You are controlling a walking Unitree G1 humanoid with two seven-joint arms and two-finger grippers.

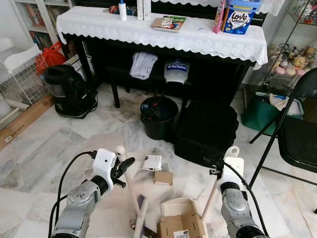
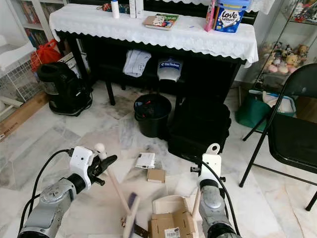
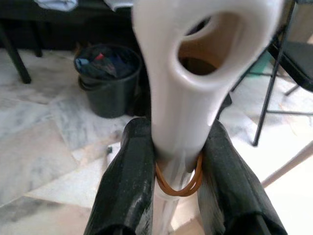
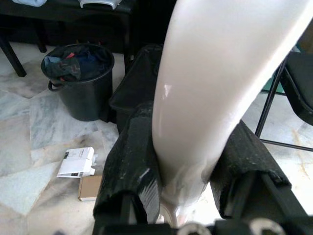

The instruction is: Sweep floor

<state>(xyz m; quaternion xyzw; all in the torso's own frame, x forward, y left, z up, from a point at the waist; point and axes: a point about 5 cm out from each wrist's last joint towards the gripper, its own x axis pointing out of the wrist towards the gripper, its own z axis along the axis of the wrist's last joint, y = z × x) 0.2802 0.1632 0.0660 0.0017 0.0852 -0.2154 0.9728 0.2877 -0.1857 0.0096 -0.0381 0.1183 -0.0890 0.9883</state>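
Marble floor (image 1: 44, 148) of a cluttered room, dark piano with lace cover behind, black bucket (image 1: 158, 117) and black bag (image 1: 205, 134) under it, folding chair (image 1: 297, 129) on the right side. Left gripper (image 1: 124, 166) clamped on the cream broom handle (image 1: 132, 196), fingers (image 3: 128, 181) pinching the shaft just below the hang-hole loop, orange rubber band visible between them. Right gripper (image 4: 188, 171) clamped on the dustpan handle (image 1: 210, 198), both black pads pressed tight against the pale shaft. Broom's long axis slants from the left gripper down and toward the middle, head end low between the two arms; dustpan (image 1: 178, 207) sits at the bottom centre, its shaft rising up and outward to the right gripper. Litter lies just ahead of both tools: white packet (image 1: 152, 162) and small brown box (image 1: 163, 177) side by side on the floor, beyond the pan mouth and toward the bucket; larger cardboard box (image 1: 181, 227) touching or resting in the pan, can't tell which. Left arm with broom nearer to the packet and small box, so likely a pull of the bristles back toward the pan. Broom head blurred and cut off at the bottom edge, bristles hard to make out; pan's lip partly hidden by the cardboard box; small dark scraps by the broom foot too small to identify.
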